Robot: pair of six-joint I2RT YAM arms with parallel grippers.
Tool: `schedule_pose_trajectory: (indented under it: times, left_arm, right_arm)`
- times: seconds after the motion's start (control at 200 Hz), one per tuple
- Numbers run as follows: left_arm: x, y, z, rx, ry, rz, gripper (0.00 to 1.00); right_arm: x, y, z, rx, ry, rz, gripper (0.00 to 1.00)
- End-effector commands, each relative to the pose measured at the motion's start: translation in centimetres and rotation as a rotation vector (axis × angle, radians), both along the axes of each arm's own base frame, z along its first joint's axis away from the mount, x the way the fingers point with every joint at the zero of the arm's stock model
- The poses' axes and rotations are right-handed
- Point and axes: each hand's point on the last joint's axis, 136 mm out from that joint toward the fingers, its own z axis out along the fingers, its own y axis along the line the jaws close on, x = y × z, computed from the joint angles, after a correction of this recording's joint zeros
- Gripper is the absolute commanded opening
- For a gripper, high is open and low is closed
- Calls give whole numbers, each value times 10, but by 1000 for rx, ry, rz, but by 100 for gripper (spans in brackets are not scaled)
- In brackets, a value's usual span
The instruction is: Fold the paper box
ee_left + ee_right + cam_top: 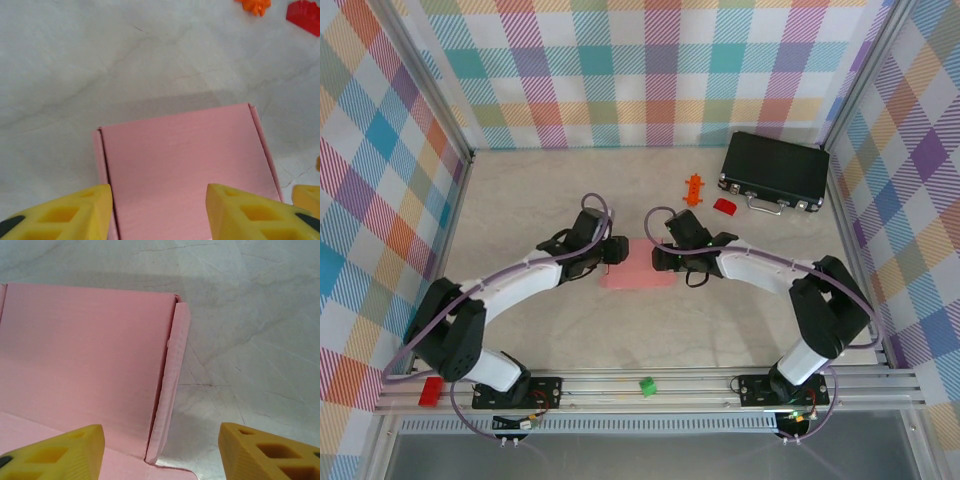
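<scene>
The box [638, 268] is lying flat mid-worktop [520, 200], well apart from the walls, with bare surface stretching all round it. The left gripper [159, 195] is hovering over one end, jaws standing apart, clamping nothing; its wrist view is giving narrow flaps running along both side edges. The right gripper [161, 432] is straddling a half-raised side flap [171, 375], jaws wide, not touching it. Further back, the top view is giving an orange piece [694, 189], a red block [724, 206] and a shut black case [775, 172] sitting near the right wall, its contents hidden
</scene>
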Motion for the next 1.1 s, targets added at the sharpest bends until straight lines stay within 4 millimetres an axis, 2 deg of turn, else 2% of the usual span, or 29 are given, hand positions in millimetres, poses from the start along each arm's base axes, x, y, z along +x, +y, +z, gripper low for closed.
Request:
schedule_pose_trajectory:
  times: [0.0, 0.215, 0.41, 0.71, 0.83, 1.1]
  left_arm:
    - [-9, 19, -18, 63, 18, 40, 53]
    - [-26, 11, -54, 20, 114, -15, 53]
    - [-33, 6, -75, -7, 169, -29, 50]
    - [-37, 1, -76, -51, 173, -38, 40]
    - [-42, -4, -76, -92, 201, -39, 36]
    - [-57, -7, -74, -203, 261, 34, 36]
  right_arm:
    - [3, 11, -1, 29, 17, 45, 58]
    - [-2, 15, -14, 34, 60, 69, 52]
    - [-4, 19, -27, 22, 99, 88, 45]
    - [1, 20, -37, -38, 120, 124, 34]
    - [4, 22, -41, -78, 121, 169, 33]
    - [21, 33, -48, -159, 102, 289, 34]
